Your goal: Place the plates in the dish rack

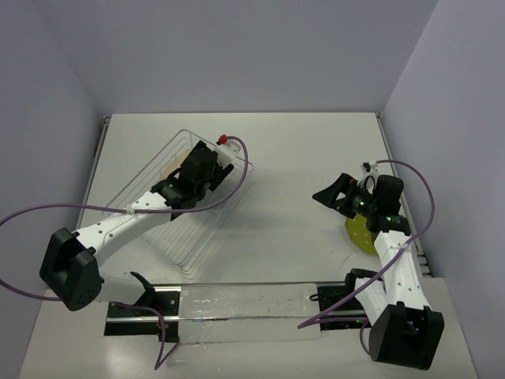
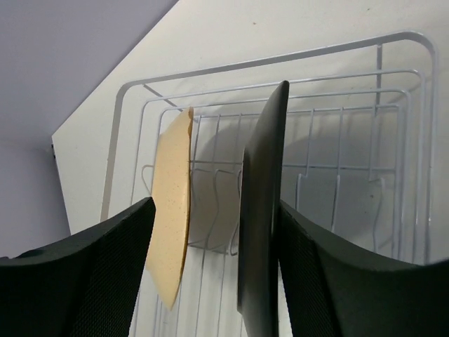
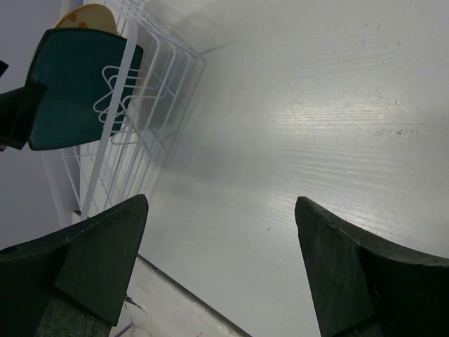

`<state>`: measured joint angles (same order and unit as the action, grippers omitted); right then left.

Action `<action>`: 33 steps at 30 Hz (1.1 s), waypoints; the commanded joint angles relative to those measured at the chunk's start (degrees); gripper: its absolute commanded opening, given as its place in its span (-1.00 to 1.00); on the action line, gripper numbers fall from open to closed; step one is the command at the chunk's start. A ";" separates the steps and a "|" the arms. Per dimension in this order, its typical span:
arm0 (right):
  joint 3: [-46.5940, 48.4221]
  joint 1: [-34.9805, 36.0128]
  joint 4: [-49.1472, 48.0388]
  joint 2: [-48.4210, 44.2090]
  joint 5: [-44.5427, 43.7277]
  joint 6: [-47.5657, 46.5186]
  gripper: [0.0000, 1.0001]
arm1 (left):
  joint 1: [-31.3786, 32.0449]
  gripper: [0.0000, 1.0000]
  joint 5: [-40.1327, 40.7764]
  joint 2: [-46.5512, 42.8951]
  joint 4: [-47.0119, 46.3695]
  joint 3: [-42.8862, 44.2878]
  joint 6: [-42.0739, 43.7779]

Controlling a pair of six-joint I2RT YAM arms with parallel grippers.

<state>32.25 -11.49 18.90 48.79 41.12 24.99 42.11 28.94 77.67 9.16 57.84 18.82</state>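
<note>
The dish rack (image 1: 197, 241) of pale wire lies at the left centre. My left gripper (image 1: 197, 170) reaches into it. In the left wrist view its jaws (image 2: 214, 203) are open wide. Two plates stand on edge between them in the rack (image 2: 280, 60): the cream plate (image 2: 172, 210) near the left finger and the dark teal plate (image 2: 263, 210) right beside the right finger. My right gripper (image 1: 327, 189) is open and empty above bare table (image 3: 221, 202). The yellow-green dotted plate (image 1: 359, 233) lies on the table, partly hidden under the right arm.
The right wrist view shows the rack (image 3: 140, 91) from the side, with the teal plate (image 3: 70, 84) upright and the cream plate (image 3: 84, 17) behind it. Purple cables loop from both arms. A rail runs along the near edge (image 1: 237, 300).
</note>
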 commanded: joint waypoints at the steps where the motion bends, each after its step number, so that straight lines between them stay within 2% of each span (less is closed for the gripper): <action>1: 2.20 0.50 -0.43 -1.42 -0.52 -0.74 0.86 | -0.10 0.51 -0.89 -0.32 1.83 2.19 -1.34; 7: 2.07 0.50 -0.61 -1.59 -0.17 -0.74 0.85 | -0.10 0.56 -0.10 1.00 4.45 3.81 -2.68; 12: 2.19 0.50 -0.72 -1.76 -0.06 -0.64 0.86 | 0.40 0.77 -5.94 0.31 6.78 5.08 -3.45; 20: 2.47 0.55 -0.30 -2.12 0.45 -0.56 0.86 | 1.27 0.81 -6.80 1.70 8.42 5.35 -4.49; 25: 3.06 0.50 0.66 -2.65 -1.11 -0.11 0.86 | 2.54 0.89 -11.92 -1.70 9.42 8.26 -6.15; 28: 5.55 0.41 3.02 -3.02 -5.39 -0.82 0.86 | 2.55 0.91 -18.72 -6.39 7.27 9.22 -7.31; 30: 7.46 0.12 5.61 -3.53 -13.86 -0.61 0.88 | 2.63 0.98 -21.80 -9.09 5.27 9.49 -7.71; 33: 10.10 -1.82 8.29 -2.92 -23.19 2.45 0.90 | 2.63 0.99 -25.85 -11.17 1.41 9.40 -10.72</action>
<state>37.00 -11.56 23.98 46.74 31.69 25.20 44.50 11.34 71.03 18.08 64.08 12.33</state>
